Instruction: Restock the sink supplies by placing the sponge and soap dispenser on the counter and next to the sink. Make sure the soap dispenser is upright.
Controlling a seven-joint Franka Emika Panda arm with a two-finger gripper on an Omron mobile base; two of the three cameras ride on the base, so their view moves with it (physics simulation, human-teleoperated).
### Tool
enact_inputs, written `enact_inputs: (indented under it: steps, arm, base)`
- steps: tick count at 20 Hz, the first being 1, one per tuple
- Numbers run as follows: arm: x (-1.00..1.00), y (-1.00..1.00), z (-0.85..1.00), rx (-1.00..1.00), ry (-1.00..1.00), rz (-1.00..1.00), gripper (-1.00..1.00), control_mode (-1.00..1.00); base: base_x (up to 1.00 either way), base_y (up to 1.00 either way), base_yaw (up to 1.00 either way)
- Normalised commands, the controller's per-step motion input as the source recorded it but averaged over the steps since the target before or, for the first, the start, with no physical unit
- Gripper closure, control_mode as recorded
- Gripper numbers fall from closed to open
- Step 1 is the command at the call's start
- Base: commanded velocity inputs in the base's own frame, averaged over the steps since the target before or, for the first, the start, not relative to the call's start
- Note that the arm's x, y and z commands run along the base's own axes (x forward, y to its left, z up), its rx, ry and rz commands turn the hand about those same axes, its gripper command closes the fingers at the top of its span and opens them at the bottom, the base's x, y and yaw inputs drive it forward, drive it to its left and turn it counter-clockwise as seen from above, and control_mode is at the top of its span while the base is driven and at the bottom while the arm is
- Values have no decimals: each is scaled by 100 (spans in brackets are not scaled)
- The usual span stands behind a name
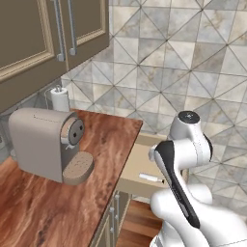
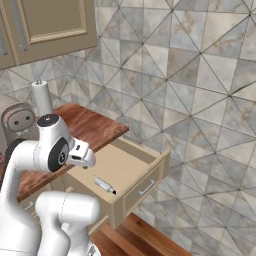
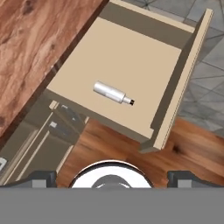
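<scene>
The soap dispenser (image 3: 113, 93), a small silver cylinder with a black tip, lies on its side on the floor of an open beige drawer (image 3: 127, 52). It also lies flat in the drawer in the base views (image 1: 151, 178) (image 2: 104, 185). My gripper (image 3: 113, 178) hangs well above the drawer, looking down on it. It is open, its fingertips (image 3: 43, 177) far apart, with nothing between them. The reddish-brown counter (image 1: 111, 140) ends just left of the drawer. The sink and the sponge are out of view.
A beige coffee machine (image 1: 46, 144) stands on the counter, with a paper towel roll (image 1: 60, 99) behind it against the tiled wall. Brown wall cabinets (image 1: 43, 29) hang above. The drawer's front panel (image 2: 145, 187) juts out over the wooden floor (image 3: 183, 153).
</scene>
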Motion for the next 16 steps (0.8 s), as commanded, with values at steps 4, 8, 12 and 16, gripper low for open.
enact_inputs:
  steps: [4,8,12,16]
  arm:
    - [58,-21,-84,0,2,6,-100,-100]
    - [66,-4,-74,0,0,5,-100,-100]
    - [57,-9,-60,0,0,5,-100,-100]
    - [28,-27,-66,0,0,1,-100,-100]
  base:
    - [0,0,0]
    - [0,0,0]
    - [0,0,0]
    - [0,0,0]
